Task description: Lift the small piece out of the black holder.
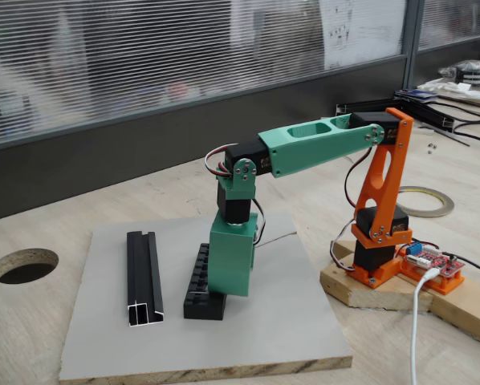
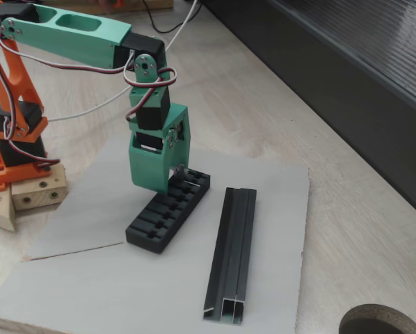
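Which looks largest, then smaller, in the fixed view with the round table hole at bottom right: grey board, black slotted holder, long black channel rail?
1. Flat grey rectangular board, clearly largest.
2. Long black channel rail.
3. Short black slotted holder block, partly hidden by the green pincer; the rail also lies nearer the camera.

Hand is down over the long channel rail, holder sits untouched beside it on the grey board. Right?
Not quite: swap the two. In both fixed views the hand is down over the slotted holder, and the rail lies untouched beside it. Both are on the grey board, as you said.
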Controlling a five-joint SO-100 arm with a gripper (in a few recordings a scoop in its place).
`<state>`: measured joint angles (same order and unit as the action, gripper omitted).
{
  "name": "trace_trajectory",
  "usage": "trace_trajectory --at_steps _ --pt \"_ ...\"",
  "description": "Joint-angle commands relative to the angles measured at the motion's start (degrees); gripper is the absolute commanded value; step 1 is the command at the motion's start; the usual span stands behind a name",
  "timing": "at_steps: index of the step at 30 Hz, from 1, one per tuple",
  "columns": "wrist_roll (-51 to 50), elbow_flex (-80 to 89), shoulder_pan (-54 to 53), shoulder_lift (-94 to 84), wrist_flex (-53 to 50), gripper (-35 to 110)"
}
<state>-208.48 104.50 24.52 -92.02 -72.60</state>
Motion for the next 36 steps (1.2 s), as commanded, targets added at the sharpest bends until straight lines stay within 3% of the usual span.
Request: trace_trajectory --at_steps 1,12,30,36 --pt "-0.70 -0.35 0.53 -1.85 0.35 34" --pt "-0.88 -0.35 0.35 -1.85 -0.18 4" --pt "-0.88 -0.97 0.18 -2.72 -0.18 3" --pt "-0.88 -1.14 -6.06 -2.99 -0.18 3"
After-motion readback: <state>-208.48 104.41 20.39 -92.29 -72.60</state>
